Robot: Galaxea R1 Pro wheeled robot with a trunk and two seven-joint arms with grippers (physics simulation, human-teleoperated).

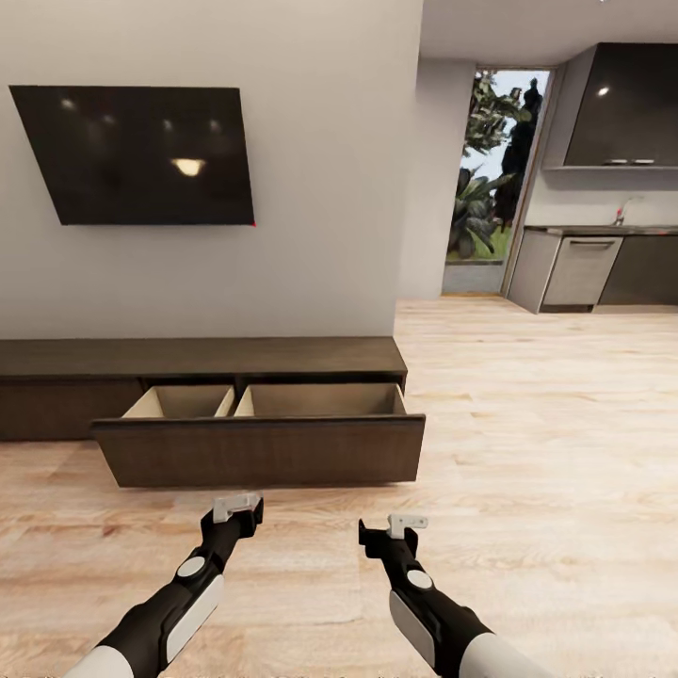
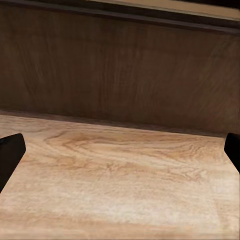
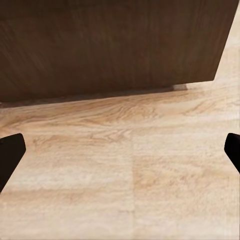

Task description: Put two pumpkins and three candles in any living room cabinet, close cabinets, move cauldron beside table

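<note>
dark matt wood cabinet on pale, smooth wood floor.

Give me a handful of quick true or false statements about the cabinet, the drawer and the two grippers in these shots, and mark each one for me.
1. The cabinet's drawer is pulled out. True.
2. A pumpkin lies in the open drawer. False: the visible part of the tan interior shows nothing in it.
3. Both grippers are open and hold nothing. True: the left gripper and right gripper have their fingers spread over bare wooden floor.
4. The left gripper touches the drawer front. False: it hangs short of it, with floor between.
5. A dark screen hangs on the wall above the cabinet. True.
</note>
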